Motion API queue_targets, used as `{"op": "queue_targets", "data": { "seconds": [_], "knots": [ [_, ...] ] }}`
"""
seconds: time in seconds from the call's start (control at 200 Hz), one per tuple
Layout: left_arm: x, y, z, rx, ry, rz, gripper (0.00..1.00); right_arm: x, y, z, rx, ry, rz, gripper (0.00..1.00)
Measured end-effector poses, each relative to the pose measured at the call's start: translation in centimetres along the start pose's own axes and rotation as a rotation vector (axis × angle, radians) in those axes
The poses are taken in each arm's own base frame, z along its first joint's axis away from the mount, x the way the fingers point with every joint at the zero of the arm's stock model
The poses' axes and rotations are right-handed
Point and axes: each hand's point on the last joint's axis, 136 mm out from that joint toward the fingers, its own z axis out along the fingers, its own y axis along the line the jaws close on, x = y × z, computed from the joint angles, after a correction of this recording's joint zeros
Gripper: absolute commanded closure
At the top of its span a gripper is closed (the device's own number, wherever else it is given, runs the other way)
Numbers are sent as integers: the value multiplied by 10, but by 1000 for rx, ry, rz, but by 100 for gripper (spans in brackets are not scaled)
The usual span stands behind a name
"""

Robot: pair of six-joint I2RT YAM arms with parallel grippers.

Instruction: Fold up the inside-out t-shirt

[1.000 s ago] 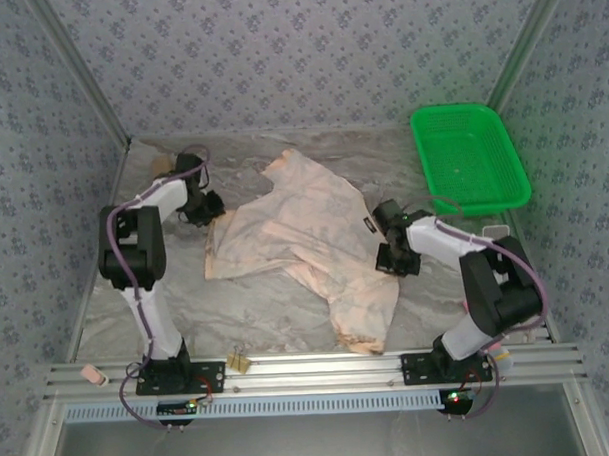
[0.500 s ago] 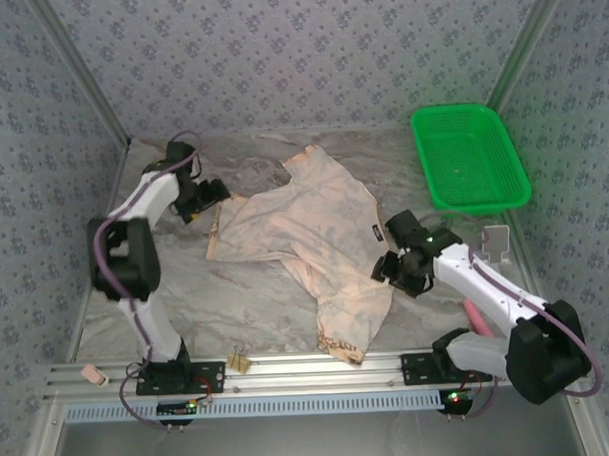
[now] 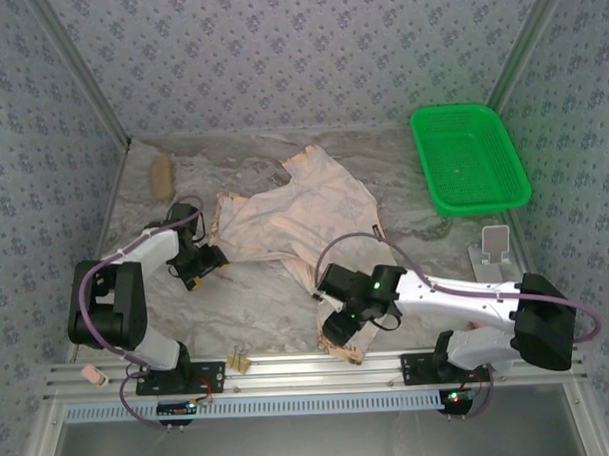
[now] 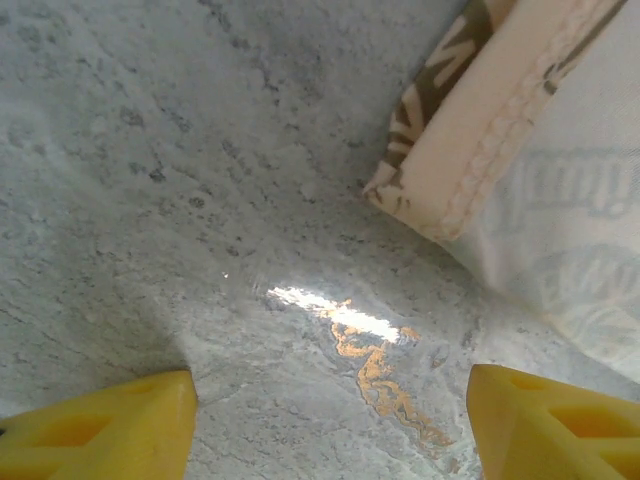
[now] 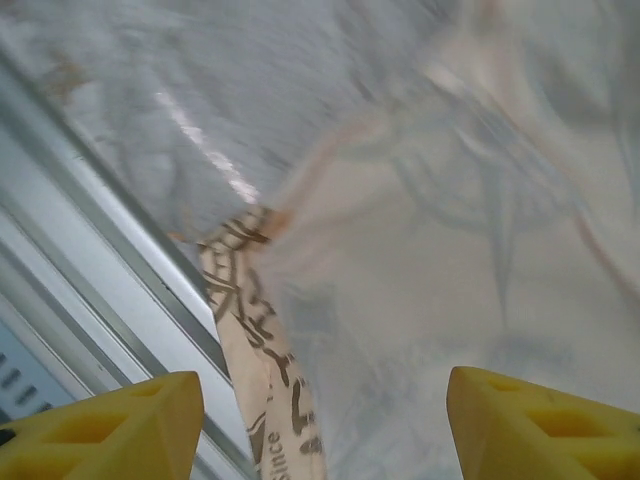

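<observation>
Moved: right tool [image 3: 335, 327] now over the t-shirt [image 3: 304, 213], at its near end.
Tools: left tool [image 3: 208, 263] and right tool both open, empty.
Writing: "Since" on hem [image 5: 262, 350] print.

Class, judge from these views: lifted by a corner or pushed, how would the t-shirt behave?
Probably floppy: the t-shirt lies rumpled, hem turned over, so it would likely drape. Its print shows through, so probably thin and light. Already wrinkled, it would probably bunch when pushed, not slide whole.

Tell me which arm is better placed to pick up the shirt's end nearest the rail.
Right. The right gripper, open, hangs directly over that end of the t-shirt, by the rail. The left gripper, also open, is over bare table beside another corner.
</observation>
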Motion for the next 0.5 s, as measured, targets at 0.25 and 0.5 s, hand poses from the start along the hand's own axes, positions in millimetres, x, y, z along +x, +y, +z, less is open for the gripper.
{"op": "queue_targets", "data": {
  "seconds": [0.25,0.5],
  "knots": [
    [-2,5,4,-54,18,-23,34,-4,9,22,15,31,-441,31],
    [-4,3,4,-56,23,-42,28,24,7,56,29,178,-648,41]
  ]
}}
